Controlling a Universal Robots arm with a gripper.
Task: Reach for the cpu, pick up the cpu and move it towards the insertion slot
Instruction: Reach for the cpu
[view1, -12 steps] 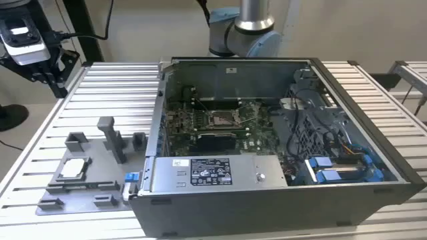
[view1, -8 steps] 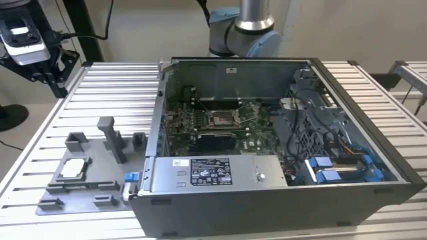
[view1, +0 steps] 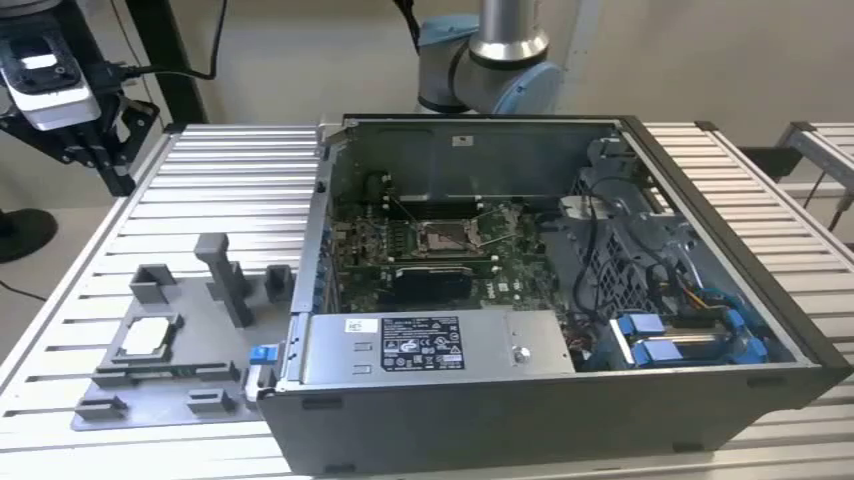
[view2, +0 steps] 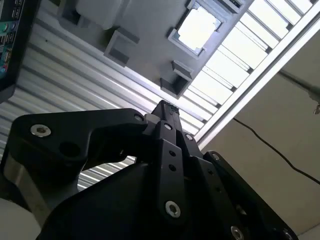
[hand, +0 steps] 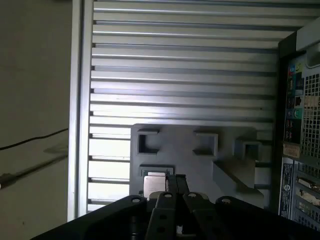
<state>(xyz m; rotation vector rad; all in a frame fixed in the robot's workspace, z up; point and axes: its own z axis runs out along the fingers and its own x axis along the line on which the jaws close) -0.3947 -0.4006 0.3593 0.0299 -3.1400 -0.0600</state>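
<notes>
Over on the surface, exterior view: the cpu lies in its grey fixture, eight o'clock from the case holding the insertion slot. Second wrist view: jaws pressed together, empty, well apart from the cpu. First wrist view: descending unopened, they'd likely strike its top.

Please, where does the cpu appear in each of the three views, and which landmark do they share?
Exterior view: the cpu lies in a pocket of the grey fixture plate, at the exterior view's left of the computer case.
Second wrist view: the cpu is the bright square in the plate, beyond the gripper.
First wrist view: the cpu appears right next to the gripper.
Shared landmark: the grey fixture plate.
</notes>
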